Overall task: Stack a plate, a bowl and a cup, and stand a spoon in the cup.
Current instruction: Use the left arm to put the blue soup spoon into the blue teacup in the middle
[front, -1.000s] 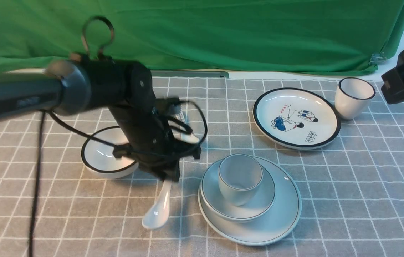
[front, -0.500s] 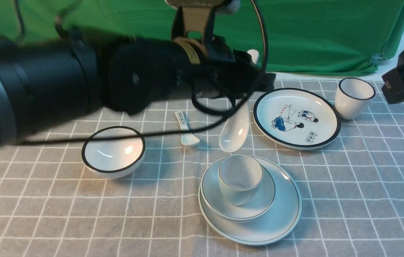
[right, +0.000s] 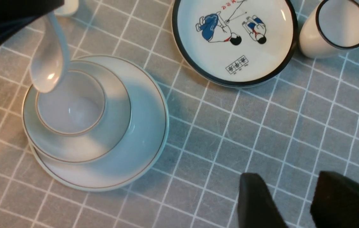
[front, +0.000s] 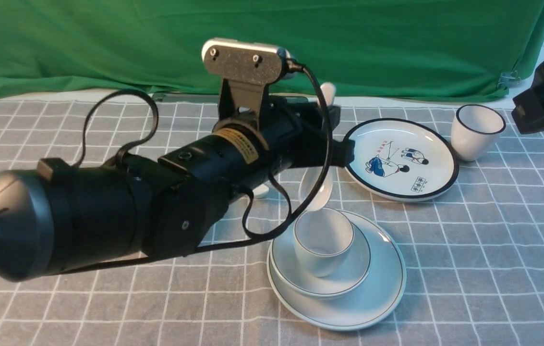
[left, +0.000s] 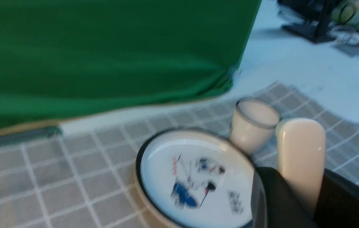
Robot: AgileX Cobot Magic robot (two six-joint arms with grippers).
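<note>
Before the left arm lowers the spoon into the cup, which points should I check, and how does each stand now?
1. Grip of left gripper on spoon handle: ok.
2. Spoon hangs scoop end down: ok.
3. Spoon centred over the cup mouth: cannot tell, looks near the rim.
4. Cup upright, empty, seated in the bowl: ok.
5. Bowl seated on the plate: ok.
6. Clearance: right gripper open, away from the stack: ok.

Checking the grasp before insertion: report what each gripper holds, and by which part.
Left gripper holds the spoon by its handle, scoop end hanging just above the cup. Right gripper is open and holds nothing.
</note>
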